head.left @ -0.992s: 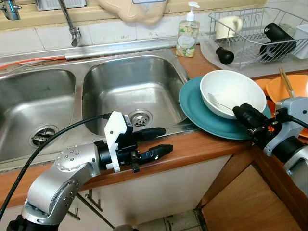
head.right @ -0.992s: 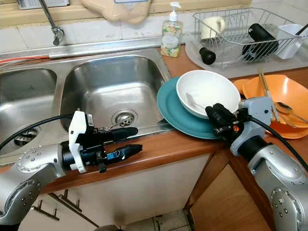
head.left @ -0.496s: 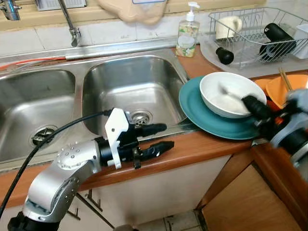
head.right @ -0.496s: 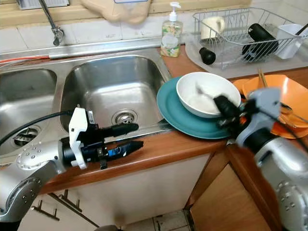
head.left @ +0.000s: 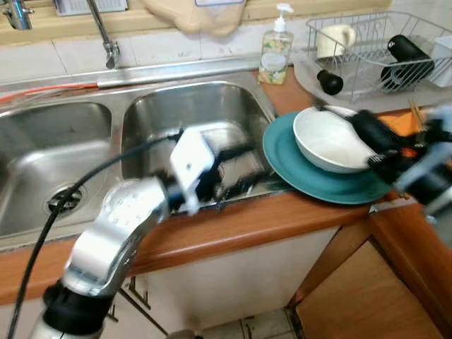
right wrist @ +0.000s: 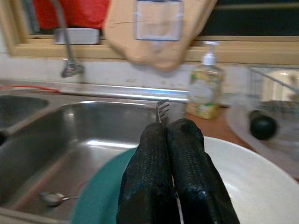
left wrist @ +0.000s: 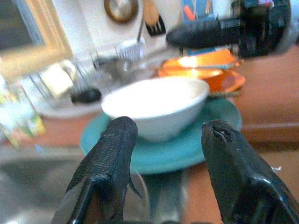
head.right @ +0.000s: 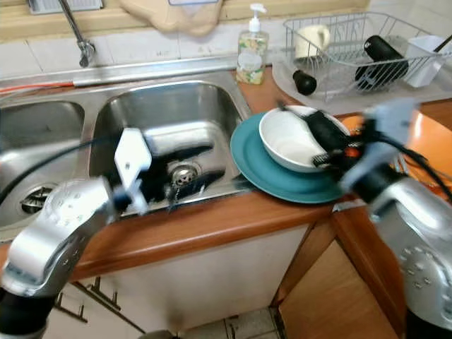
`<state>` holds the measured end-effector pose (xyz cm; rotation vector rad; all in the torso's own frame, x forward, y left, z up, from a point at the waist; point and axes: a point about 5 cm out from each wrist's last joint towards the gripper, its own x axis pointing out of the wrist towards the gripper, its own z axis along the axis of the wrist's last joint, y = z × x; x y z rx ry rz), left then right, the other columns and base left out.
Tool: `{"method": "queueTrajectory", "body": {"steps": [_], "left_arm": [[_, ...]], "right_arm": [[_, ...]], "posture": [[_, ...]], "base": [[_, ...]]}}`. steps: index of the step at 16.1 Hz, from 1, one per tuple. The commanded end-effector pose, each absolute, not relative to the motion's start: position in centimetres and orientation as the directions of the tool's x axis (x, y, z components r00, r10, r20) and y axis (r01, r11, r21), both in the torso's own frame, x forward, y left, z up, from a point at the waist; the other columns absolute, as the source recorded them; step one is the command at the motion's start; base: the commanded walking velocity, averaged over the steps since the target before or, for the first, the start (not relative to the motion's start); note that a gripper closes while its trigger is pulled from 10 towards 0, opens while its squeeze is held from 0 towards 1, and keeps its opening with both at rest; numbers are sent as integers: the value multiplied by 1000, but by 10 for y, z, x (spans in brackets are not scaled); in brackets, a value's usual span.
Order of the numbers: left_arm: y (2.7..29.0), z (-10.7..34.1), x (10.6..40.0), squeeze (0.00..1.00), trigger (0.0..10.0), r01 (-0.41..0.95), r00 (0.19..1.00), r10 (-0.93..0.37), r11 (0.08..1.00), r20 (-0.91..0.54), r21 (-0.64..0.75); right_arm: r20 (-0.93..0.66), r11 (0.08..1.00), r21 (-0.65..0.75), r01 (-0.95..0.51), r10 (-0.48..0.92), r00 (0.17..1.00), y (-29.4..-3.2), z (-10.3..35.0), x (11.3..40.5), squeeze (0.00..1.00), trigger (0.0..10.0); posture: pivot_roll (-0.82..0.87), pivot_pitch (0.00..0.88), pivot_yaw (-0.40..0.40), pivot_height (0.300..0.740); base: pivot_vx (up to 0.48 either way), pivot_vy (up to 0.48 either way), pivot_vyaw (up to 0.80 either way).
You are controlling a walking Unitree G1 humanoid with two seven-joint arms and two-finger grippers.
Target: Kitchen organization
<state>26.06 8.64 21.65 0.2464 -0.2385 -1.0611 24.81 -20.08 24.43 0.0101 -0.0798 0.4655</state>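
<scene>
The right gripper (right wrist: 174, 140) pinches a thin, stiff, slippery fork (right wrist: 162, 111) by its handle over the fragile white bowl (head.left: 332, 138) on the teal plate (head.left: 311, 176), at the sink's three o'clock, while the left gripper (left wrist: 163, 154) stays spread

The right-hand stainless steel sink basin (head.left: 191, 116) lies open from above, with only a small metal spoon (right wrist: 52, 198) on its floor. Beside it, the round teal plate (head.left: 293, 169) carrying the white ceramic bowl (head.left: 326, 141) crowds the wooden counter (head.left: 247, 226) to its front edge. Behind stand the clear soap pump bottle (head.left: 274, 51) and the wire dish rack (head.left: 374, 49); an orange bowl (head.right: 427, 145) blocks the far right.
</scene>
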Motion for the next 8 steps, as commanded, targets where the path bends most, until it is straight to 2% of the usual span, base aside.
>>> {"method": "queueTrajectory", "body": {"steps": [1,2,5,7,8], "left_arm": [[85,214,265,0,10000,794,484,-875,454,31,405],[82,214,268,0,10000,763,486,-874,425,2,486],[80,220,284,0,10000,624,555,-832,426,13,654],[82,227,294,0,3412,531,600,-798,455,63,715],[82,229,296,0,3020,513,602,-795,462,81,723]], "right_arm": [[80,866,-21,-500,500,862,-190,249,248,0,0],[72,850,-23,-526,526,847,-183,249,249,0,0],[59,796,-24,-605,605,794,-159,248,253,0,0],[46,769,-26,-639,639,768,-149,247,254,0,0],[44,762,-26,-647,647,761,-146,246,255,0,0]], "posture": [[-33,0,46,740],[-34,0,47,740],[-35,0,50,740],[-35,0,50,740],[-35,0,50,740]], "base": [[0,0,0],[0,0,0],[0,0,0],[0,0,0],[0,0,0]]}}
